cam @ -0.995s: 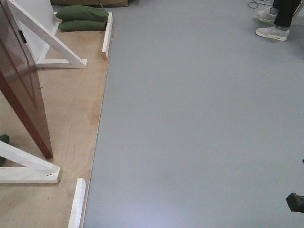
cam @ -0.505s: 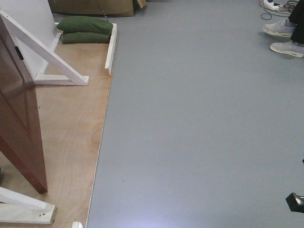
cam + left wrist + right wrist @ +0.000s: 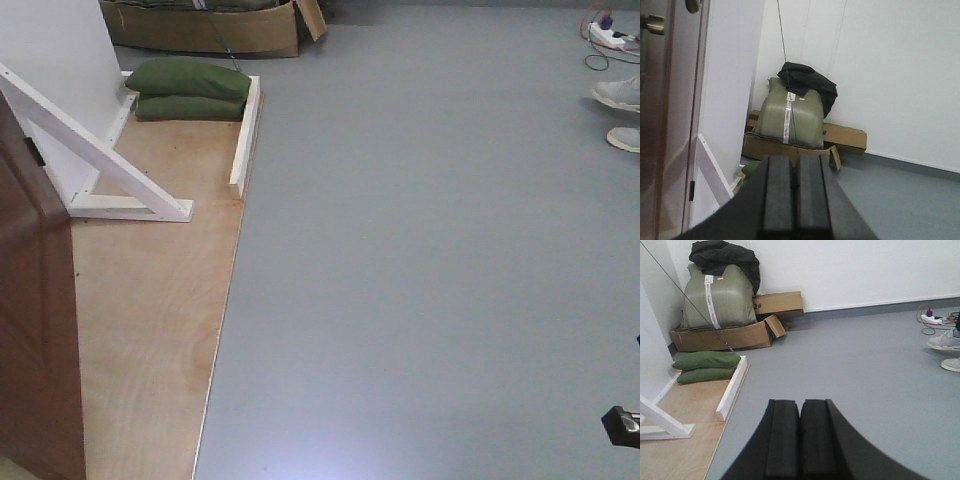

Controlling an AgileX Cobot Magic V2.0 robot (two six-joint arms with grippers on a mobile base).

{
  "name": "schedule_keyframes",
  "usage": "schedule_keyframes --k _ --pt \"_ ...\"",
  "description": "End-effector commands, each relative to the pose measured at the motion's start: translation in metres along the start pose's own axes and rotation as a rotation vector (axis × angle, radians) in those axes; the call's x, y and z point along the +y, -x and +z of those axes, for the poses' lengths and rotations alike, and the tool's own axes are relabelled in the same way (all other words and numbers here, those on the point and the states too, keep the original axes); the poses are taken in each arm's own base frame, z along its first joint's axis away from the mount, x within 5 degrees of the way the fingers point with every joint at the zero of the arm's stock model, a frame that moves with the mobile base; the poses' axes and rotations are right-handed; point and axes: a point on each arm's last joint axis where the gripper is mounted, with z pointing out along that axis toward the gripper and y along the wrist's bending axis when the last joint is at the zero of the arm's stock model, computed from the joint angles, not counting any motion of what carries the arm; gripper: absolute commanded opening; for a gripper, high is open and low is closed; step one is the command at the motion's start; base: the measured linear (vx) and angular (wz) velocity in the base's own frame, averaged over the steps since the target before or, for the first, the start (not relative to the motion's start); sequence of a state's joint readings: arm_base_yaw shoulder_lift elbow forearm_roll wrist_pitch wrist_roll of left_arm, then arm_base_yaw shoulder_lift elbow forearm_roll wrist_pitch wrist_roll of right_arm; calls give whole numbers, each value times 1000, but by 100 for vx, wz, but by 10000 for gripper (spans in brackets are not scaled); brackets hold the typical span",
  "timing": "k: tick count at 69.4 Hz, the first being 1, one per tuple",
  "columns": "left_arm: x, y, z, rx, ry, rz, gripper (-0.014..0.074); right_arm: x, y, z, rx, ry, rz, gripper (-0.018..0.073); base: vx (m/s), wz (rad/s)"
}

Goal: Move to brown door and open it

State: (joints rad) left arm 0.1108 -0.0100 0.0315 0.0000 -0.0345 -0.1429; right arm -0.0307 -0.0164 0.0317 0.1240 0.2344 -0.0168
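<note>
Reddish-brown door [image 3: 35,330]; grey floor [image 3: 430,250]; green sandbags [image 3: 190,88]; white brace [image 3: 100,157].

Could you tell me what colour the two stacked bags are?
The bags are dark green, best seen in the exterior front-facing view.

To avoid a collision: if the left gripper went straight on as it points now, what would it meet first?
Probably the olive bundle in the cardboard box, though depth is unclear. The brown door lies to the left of the left gripper.
</note>
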Motion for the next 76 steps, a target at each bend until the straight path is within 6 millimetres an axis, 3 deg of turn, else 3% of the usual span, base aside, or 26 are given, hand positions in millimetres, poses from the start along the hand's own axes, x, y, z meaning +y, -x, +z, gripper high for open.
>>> schedule_keyframes --k 1,39,76 --pt "0 1 -2 -77 -9 -10 11 0 7 -1 -87 -2 -14 0 42 7" --pt "0 1 -2 -77 -9 -8 11 0 7 -1 -87 -2 -14 0 37 5" --pt "0 1 -2 -77 -9 -8 11 0 7 -1 -87 -2 -14 0 9 -1"
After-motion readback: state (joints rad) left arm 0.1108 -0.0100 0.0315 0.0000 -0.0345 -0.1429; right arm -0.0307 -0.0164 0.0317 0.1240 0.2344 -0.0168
